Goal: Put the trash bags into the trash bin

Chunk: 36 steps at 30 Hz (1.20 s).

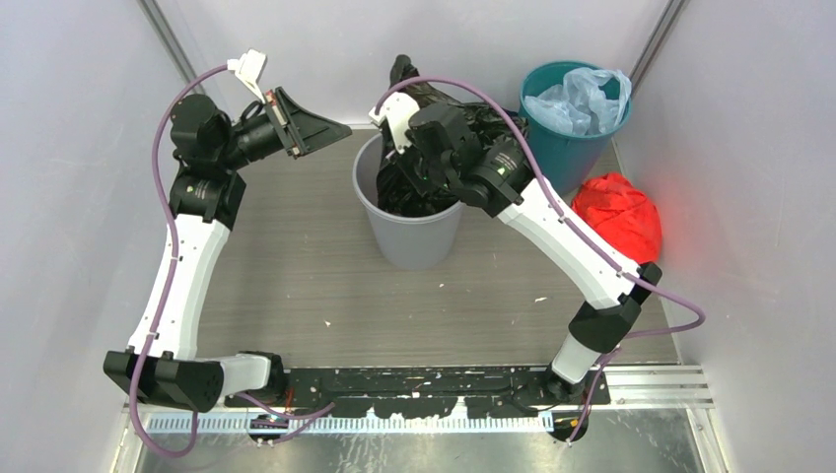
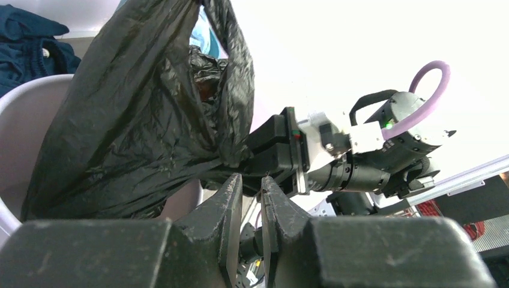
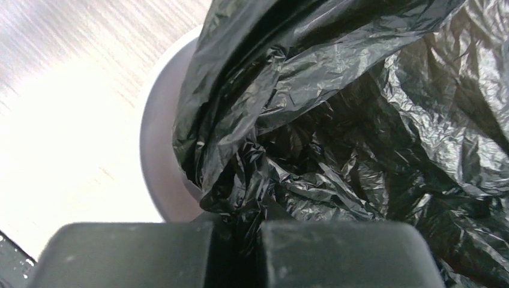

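The light grey trash bin (image 1: 409,236) stands mid-table. The glossy black trash bag (image 1: 422,189) fills its mouth, and a fold of it rises above the rim. My right gripper (image 1: 402,158) hovers over the bin's right side, shut on a bunched fold of the bag (image 3: 336,120). In the right wrist view the plastic is pinched between the right gripper (image 3: 243,216), with the bin's rim (image 3: 159,150) to the left. My left gripper (image 1: 335,128) hangs left of the bin, level with the bag (image 2: 132,120). The left gripper (image 2: 251,180) is open a narrow slit, nothing in it.
A teal round bin (image 1: 567,143) holding a pale blue plastic bag (image 1: 582,99) stands at the back right. A red cloth bundle (image 1: 616,215) lies in front of it by the right wall. White walls close in both sides and the back.
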Available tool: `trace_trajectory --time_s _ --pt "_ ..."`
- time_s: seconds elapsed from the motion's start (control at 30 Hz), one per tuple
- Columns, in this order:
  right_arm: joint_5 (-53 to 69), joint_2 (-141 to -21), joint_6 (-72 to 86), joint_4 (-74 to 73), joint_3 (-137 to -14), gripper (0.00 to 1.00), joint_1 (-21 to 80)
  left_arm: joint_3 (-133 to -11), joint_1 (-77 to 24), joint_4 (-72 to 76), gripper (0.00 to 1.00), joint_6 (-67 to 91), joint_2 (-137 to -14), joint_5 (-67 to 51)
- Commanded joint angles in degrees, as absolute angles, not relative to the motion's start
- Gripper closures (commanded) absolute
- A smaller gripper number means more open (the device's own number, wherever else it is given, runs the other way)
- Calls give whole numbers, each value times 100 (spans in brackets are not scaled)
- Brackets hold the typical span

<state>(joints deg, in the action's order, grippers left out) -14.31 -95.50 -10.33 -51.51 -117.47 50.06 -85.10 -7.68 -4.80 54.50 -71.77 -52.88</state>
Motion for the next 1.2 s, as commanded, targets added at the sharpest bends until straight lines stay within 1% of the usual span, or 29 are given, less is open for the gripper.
trace_trajectory --time_s 0.0,0.47,0.63,0.67,0.7,0.87,0.97,1.07,1.17 --pt "-1079 -9373 -873 -5159 -11618 99 5003 -8516 -712 -365 81 5324 -7127 -5256" --pt "-956 -9398 -805 -5130 -11311 99 5226 -8561 -690 -575 79 5194 -7298 -5159" --pt "-1046 -9368 -826 -5155 -11206 99 5348 -8645 -686 -396 68 5436 -7417 -5273" --pt "-1060 -9367 -818 -5158 -11191 99 5366 -8659 -687 -285 60 5534 -7449 -5335" --pt "-1077 -9364 -807 -5159 -11177 99 5374 -8653 -686 -179 57 5617 -7481 -5382" --pt "-1144 -9381 -800 -5192 -11171 99 5478 -8648 -686 -97 56 5685 -7463 -5363" --pt "-1183 -9408 -791 -5195 -11167 99 5540 -8735 -686 -336 54 5605 -7494 -5340" --pt "-1233 -9460 -790 -5202 -11179 99 5597 -8976 -690 -894 45 5280 -7592 -5293" --pt "-1267 -9517 -782 -5215 -11232 99 5673 -9094 -686 -1114 35 5157 -7620 -5274"
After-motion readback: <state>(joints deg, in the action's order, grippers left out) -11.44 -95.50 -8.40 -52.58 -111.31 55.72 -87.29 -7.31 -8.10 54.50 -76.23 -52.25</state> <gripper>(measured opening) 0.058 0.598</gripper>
